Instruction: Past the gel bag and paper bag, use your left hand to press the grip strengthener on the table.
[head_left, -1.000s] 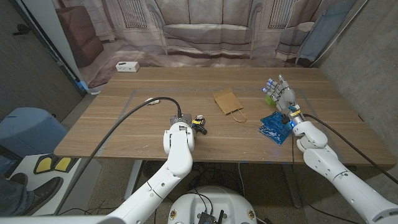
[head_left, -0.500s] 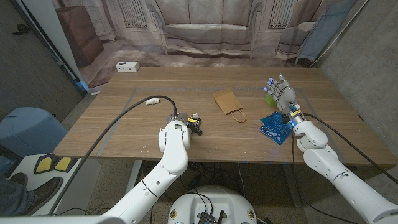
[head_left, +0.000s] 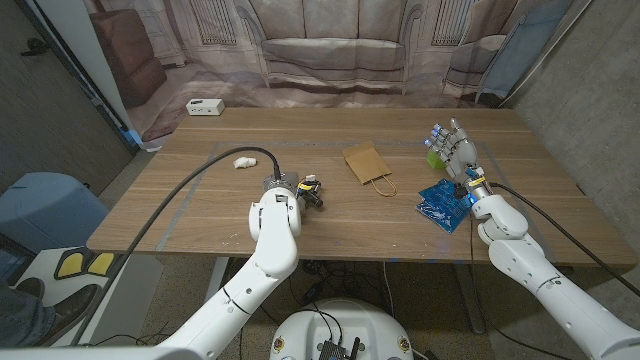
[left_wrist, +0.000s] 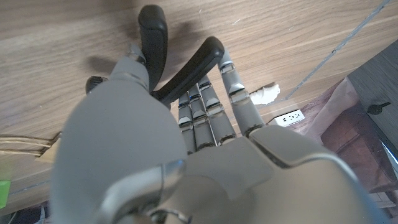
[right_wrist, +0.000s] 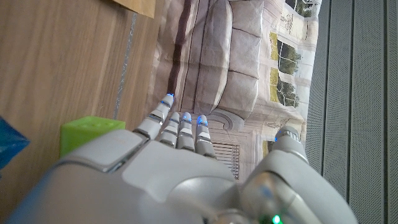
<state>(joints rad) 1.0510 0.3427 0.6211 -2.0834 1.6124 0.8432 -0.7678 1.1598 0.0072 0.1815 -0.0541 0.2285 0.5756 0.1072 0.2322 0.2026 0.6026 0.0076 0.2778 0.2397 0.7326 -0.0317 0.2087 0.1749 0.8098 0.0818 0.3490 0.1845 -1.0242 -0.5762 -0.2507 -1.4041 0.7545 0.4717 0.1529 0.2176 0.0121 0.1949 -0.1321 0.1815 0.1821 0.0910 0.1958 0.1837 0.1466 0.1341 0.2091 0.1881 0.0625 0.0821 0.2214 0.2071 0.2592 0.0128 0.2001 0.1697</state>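
The grip strengthener (head_left: 313, 192) is a small black tool with two handles (left_wrist: 186, 68), held just above the wooden table (head_left: 180, 200) left of centre. My left hand (head_left: 284, 196) is on it, thumb against one handle and fingers laid along the other. The brown paper bag (head_left: 364, 162) lies flat to its right. The blue gel bag (head_left: 441, 203) lies further right. Just beyond the gel bag, my right hand (head_left: 453, 150) stands with fingers apart and holds nothing.
A green block (right_wrist: 90, 130) sits by my right hand's fingers. A small white scrap (head_left: 243, 161) lies on the table beyond my left hand, and a white power strip (head_left: 204, 107) at the table's far left corner. A black cable (head_left: 200, 190) trails along my left arm.
My left hand has moved a little away from me and leftward, and the grip strengthener has shifted with it. The right hand has stayed put.
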